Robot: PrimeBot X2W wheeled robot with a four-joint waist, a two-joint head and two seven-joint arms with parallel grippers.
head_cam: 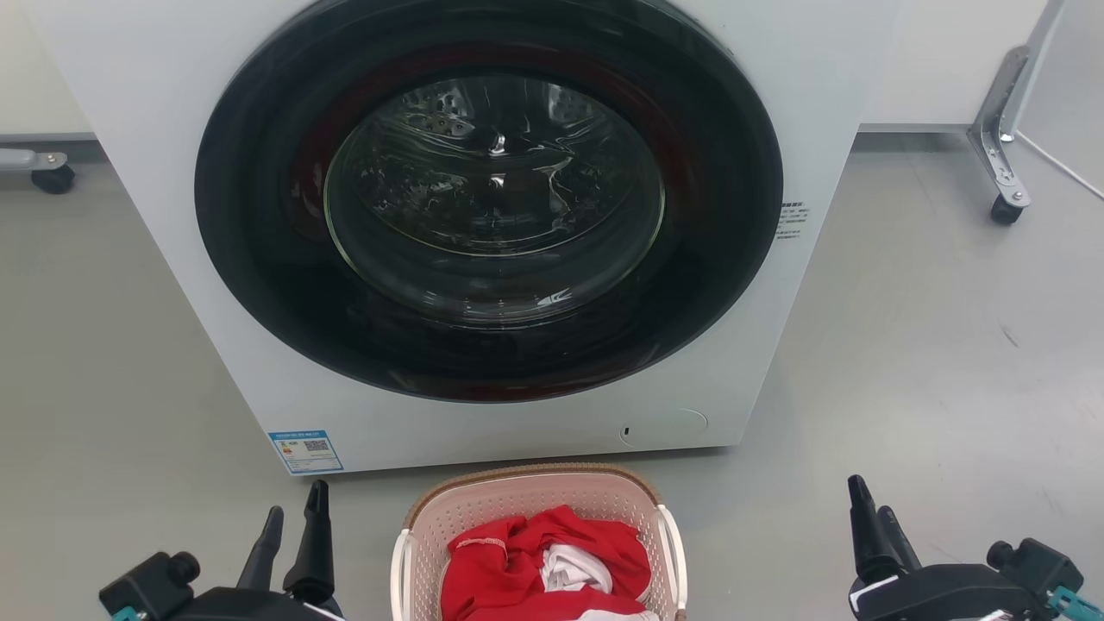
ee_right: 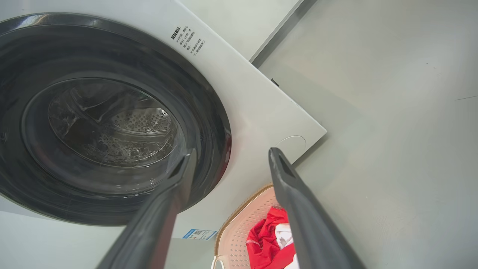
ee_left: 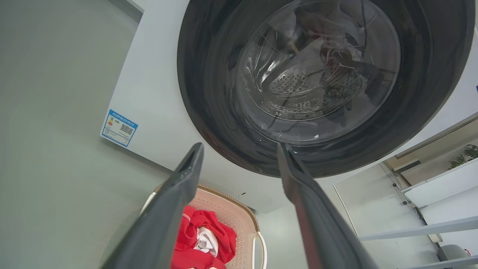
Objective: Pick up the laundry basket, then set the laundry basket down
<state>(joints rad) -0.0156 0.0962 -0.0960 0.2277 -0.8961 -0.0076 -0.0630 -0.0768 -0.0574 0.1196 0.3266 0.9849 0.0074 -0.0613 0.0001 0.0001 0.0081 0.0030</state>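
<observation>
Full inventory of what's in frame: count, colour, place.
washing machine: 1, white with a dark round door, centre, door shut
label sticker: 1, blue, machine's lower left corner
laundry basket: 1, pale pink with a brown rim and white handles, on the floor in front of the machine
red garment: 1, red, in the basket
white cloth: 1, white, bundled in the red garment
caster legs: 2, grey, far left and far right
floor: grey
left gripper: dark, open, left of the basket
right gripper: dark, open, right of the basket
</observation>
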